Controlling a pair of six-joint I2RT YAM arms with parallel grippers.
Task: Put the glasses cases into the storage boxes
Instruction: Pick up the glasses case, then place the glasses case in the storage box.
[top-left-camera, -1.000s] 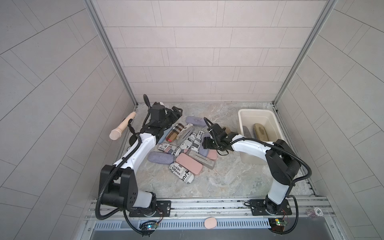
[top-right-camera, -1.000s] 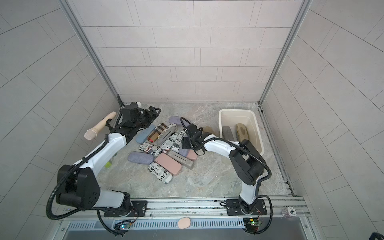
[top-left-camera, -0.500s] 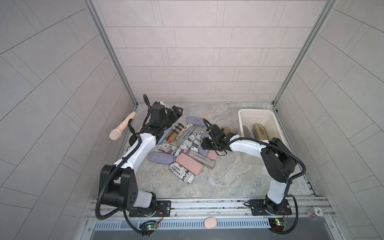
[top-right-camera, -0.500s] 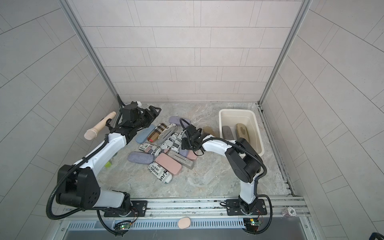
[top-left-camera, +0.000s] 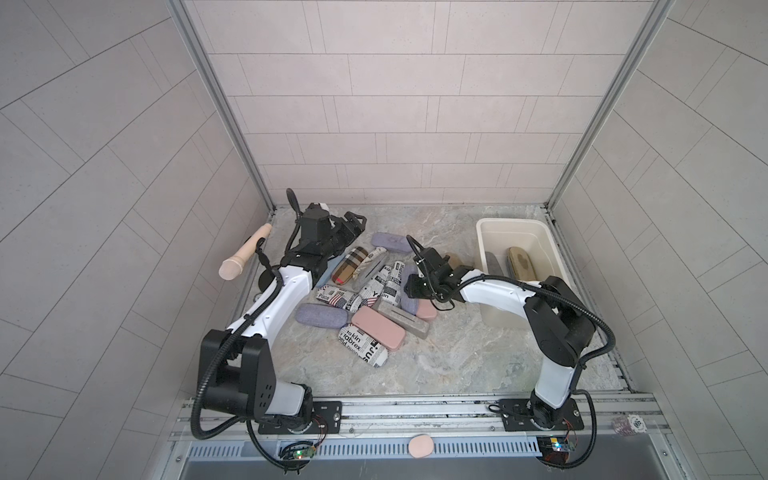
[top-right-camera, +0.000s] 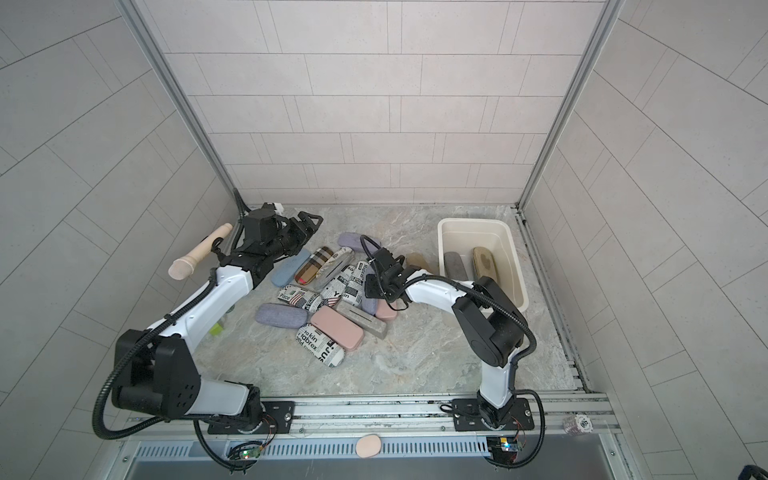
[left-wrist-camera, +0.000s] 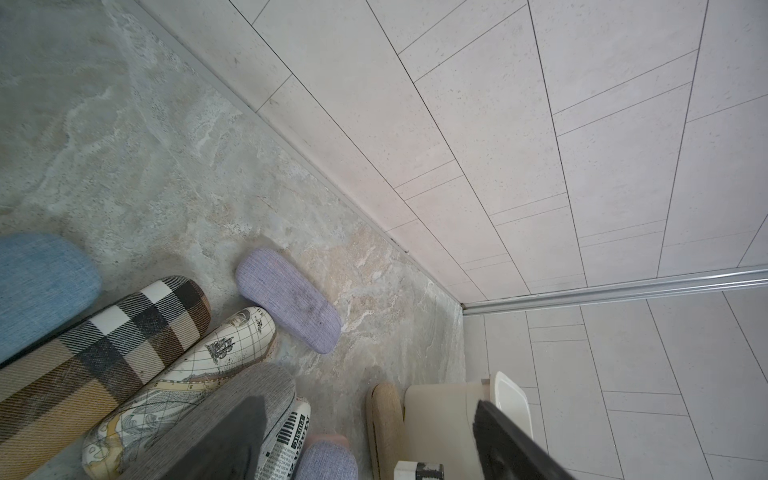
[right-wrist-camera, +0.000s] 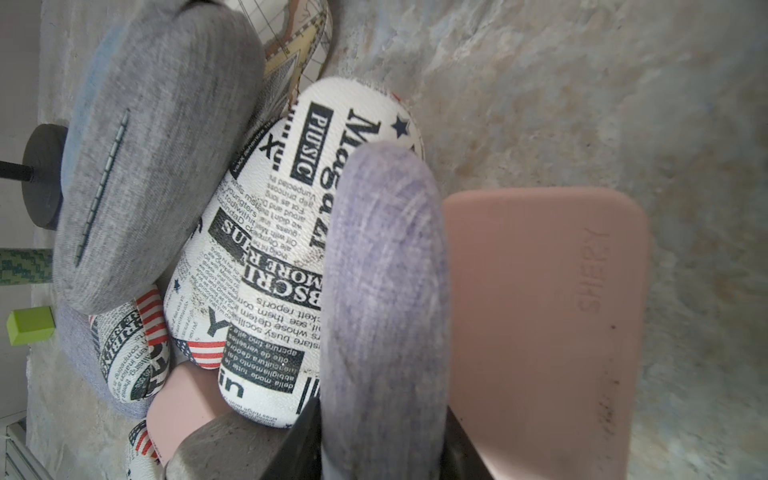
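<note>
The storage box is a cream tub at the back right, holding a grey case and an olive case. Several glasses cases lie piled mid-table: plaid, newsprint, pink, grey. My right gripper is low over the pile's right edge. In the right wrist view both its jaws press the sides of a lavender case, which lies between a pink case and a newsprint case. My left gripper hovers open at the back left, empty.
A tan case lies just left of the tub. A beige handle sticks out from the left wall. A green block sits by the left arm. A pink pad rests on the front rail.
The right gripper's jaws have closed in onto the lavender case, and its wrist has edged slightly left. The left arm has not moved.
</note>
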